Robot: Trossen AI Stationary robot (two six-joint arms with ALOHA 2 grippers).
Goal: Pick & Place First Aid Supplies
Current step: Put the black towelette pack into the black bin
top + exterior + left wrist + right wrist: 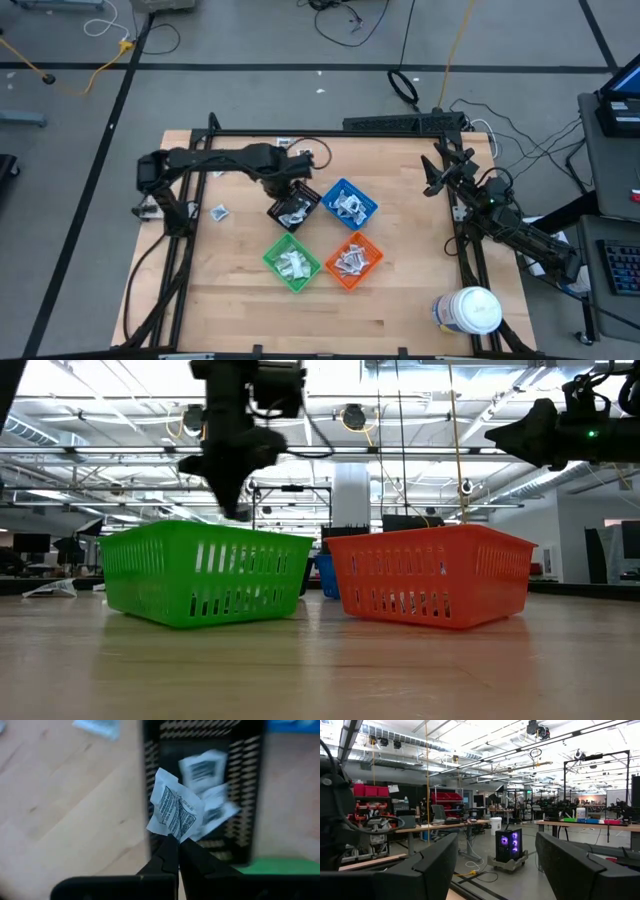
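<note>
Bins hold most supplies already: black (293, 211), blue (349, 204), green (291, 263), orange (353, 259). My left gripper (178, 839) pinches a printed packet (174, 810) above the black bin; several packets remain on the table. My right gripper (496, 851) waits agape at the table's edge.

Both arms are matte black, built of rounded joint housings linked by slim straight segments. The left gripper (177, 851) ends in two narrow, tapering dark fingers set on a broad flat black bar. The right gripper (495, 865) has wider, blocky, angular black fingers, and a small green light glows on that arm's wrist.
</note>
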